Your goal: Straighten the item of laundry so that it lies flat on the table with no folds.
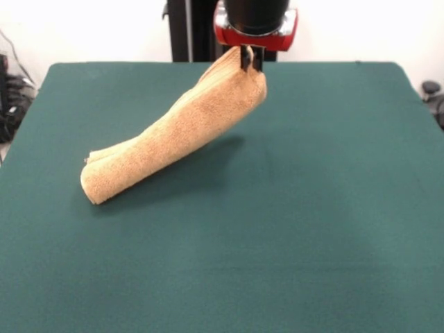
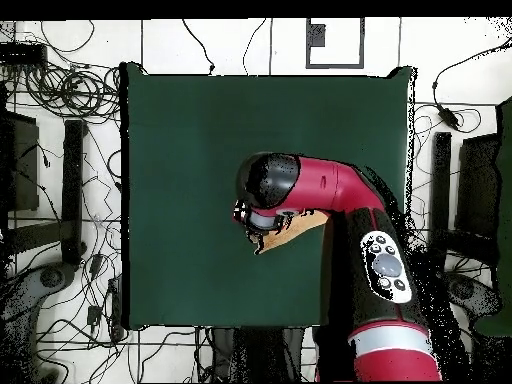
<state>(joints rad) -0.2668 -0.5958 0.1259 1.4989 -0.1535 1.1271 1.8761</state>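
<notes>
Pincer (image 1: 250,58) grips fluffy terry towel (image 1: 177,132), rolled, slanting onto felt table (image 1: 312,208).

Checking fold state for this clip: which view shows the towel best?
The front view: the towel shows whole, bunched, one end lifted by the tool, the other on the table. Overhead, the arm hides most of it.

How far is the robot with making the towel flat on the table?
Done: the gripper has pinched one end of the towel. In hand: that end is held up, while the other end rests on the table, so the towel hangs as a folded, rolled strip. Left: spreading it out and laying it flat, without folds.
</notes>
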